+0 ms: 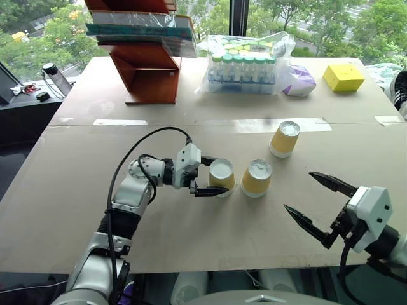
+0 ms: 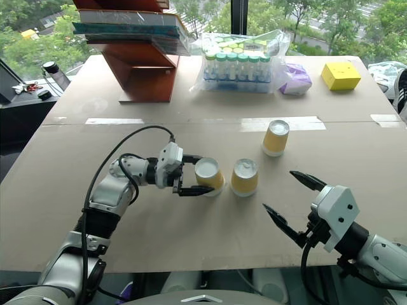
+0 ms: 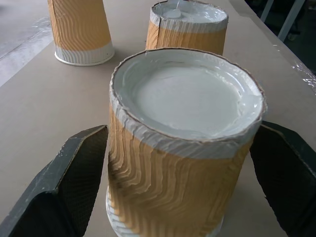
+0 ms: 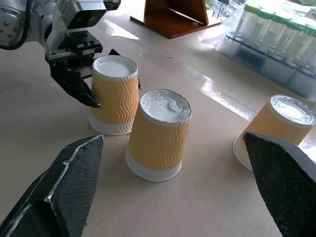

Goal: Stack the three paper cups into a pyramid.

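1. On the brown table, all three paper cups stand upside down, with their white bases on top.
2. Two cups stand just beside each other near the middle: the left cup and the middle cup. I think these two make the bottom row of the pyramid.
3. The third cup stands apart, farther back and to the right. It is not on top yet, so that job is left.
4. The left gripper has its black fingers spread, one on each side of the left cup. In the left wrist view there is a small gap on both sides, so it does not squeeze the cup.
5. The right gripper hangs wide apart and holds nothing, near the middle cup.
6. The cups have wavy yellow-orange sides and white rims.
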{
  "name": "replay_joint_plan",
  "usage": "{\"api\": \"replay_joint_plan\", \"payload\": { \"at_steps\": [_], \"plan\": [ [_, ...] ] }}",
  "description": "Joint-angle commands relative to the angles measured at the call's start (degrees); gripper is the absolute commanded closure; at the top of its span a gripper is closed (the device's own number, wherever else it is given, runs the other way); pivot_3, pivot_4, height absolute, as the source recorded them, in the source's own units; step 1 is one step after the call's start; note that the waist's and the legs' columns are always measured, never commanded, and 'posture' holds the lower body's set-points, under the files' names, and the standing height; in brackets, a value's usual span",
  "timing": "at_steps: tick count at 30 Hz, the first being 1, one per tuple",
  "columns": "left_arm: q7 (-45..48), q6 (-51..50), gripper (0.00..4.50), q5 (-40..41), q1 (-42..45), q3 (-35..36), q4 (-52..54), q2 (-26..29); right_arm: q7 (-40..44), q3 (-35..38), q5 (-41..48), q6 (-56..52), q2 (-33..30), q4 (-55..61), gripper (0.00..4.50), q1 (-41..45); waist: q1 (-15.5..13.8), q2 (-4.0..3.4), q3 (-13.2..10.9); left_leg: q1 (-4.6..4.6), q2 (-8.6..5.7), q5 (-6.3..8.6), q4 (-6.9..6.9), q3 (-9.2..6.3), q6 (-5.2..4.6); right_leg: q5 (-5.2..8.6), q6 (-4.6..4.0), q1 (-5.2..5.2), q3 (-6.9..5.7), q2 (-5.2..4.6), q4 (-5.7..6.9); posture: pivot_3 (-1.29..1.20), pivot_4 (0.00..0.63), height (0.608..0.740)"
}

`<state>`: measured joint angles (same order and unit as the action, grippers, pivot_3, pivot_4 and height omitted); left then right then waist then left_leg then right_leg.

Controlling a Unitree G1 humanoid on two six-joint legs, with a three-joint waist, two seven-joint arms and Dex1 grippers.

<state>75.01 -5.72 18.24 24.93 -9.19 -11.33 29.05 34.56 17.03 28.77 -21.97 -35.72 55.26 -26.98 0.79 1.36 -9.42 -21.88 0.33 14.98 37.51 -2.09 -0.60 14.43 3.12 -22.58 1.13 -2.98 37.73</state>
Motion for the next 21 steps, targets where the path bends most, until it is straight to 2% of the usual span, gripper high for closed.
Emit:
{"api": "replay_joint_plan", "payload": {
  "at_steps": [1,11,12,13,19,20,21],
  "plan": [
    [0.19,-1.80,0.05,2.73,-2.12,3.64,3.65,2.77,-1.08,0.39,1.24,-1.11,-0.41,-0.03,0.00,2.60,0.12,0.00,0.00,0.01,0.01,0.00,0.00,0.01,0.00,0.00,0.00,-0.01,0.01,0.00,0.01,0.00,0.150,0.740],
    [-1.08,3.36,0.05,-0.55,-5.09,3.35,1.93,4.68,0.25,-0.25,-0.10,-0.55,-1.24,-2.35,0.00,5.46,-0.49,0.00,-0.01,-0.07,0.00,0.00,0.02,-0.01,0.00,0.00,0.00,-0.02,-0.03,-0.05,-0.04,0.00,0.150,0.740],
    [-0.74,4.13,0.55,-0.86,-5.06,3.19,1.39,4.85,0.20,-0.24,-0.13,-0.58,-1.22,-2.32,0.00,5.52,-0.44,0.00,-0.01,-0.05,0.00,0.00,0.02,0.00,0.00,0.00,0.00,-0.02,-0.02,-0.05,-0.03,0.00,0.150,0.740],
    [-0.37,4.53,0.80,-0.96,-4.94,2.97,0.94,4.89,0.15,-0.31,-0.24,-0.59,-1.20,-2.26,0.00,5.50,-0.38,0.00,-0.01,-0.04,0.00,0.00,0.02,-0.01,0.00,0.00,0.00,-0.02,-0.02,-0.03,-0.02,0.00,0.150,0.740],
    [0.62,5.79,3.72,-1.43,-3.34,1.25,-0.37,3.48,-0.08,0.49,-0.62,-0.39,-0.87,-1.57,0.00,4.03,-0.24,0.00,-0.01,-0.03,0.00,0.00,0.01,0.02,0.00,0.00,-0.01,-0.02,-0.04,0.00,0.01,0.00,0.150,0.740],
    [0.90,5.86,4.00,-1.43,-3.08,1.05,-0.63,3.32,-0.14,0.57,-0.70,-0.34,-0.81,-1.48,0.00,3.79,-0.28,0.00,-0.01,-0.03,0.00,0.00,0.02,0.02,0.00,0.00,-0.01,-0.01,-0.04,-0.01,0.01,0.00,0.150,0.740],
    [1.16,5.94,4.47,-1.44,-2.81,0.89,-0.89,3.21,-0.22,0.60,-0.78,-0.29,-0.76,-1.38,0.00,3.59,-0.30,0.00,-0.01,-0.04,0.00,0.00,0.02,0.03,0.00,0.00,-0.01,-0.01,-0.04,-0.01,0.01,0.00,0.150,0.740]
  ]
}}
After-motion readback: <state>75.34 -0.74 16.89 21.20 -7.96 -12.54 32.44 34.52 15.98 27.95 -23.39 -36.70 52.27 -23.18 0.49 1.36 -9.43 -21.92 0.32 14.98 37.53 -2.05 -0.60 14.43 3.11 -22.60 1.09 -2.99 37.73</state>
